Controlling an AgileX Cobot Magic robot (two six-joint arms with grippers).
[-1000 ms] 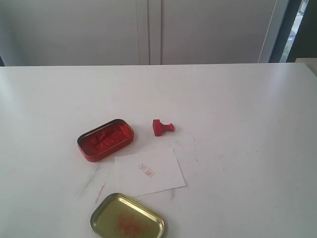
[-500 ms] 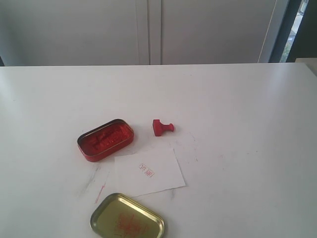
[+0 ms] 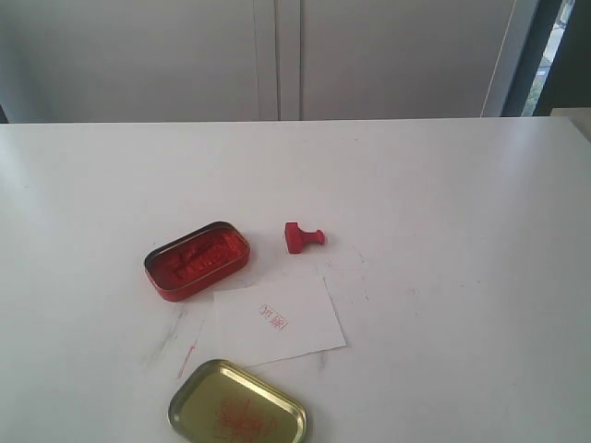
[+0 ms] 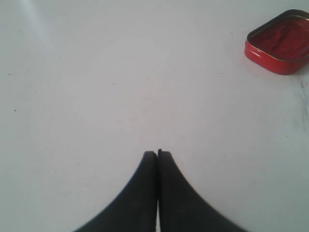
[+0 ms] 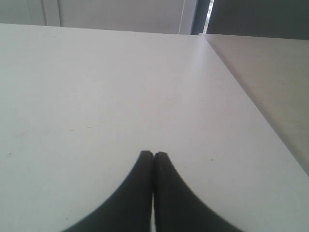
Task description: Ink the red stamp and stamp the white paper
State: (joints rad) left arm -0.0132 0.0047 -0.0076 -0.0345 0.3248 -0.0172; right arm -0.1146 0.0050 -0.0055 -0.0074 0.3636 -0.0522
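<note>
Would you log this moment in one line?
red stamp: unheld | white paper: imprinted | left gripper: shut | right gripper: shut

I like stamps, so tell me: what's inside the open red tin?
The red tin is full of lumpy red ink, nearly up to its rim. The ink covers the tin's bottom, so that cannot be seen.

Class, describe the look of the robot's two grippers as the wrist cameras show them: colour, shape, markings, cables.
Only finger ends show. The left gripper has two plain black fingers, broad at the base, curving in to narrow rounded tips. The right gripper looks alike. No markings, cables or arm links are visible.
</note>
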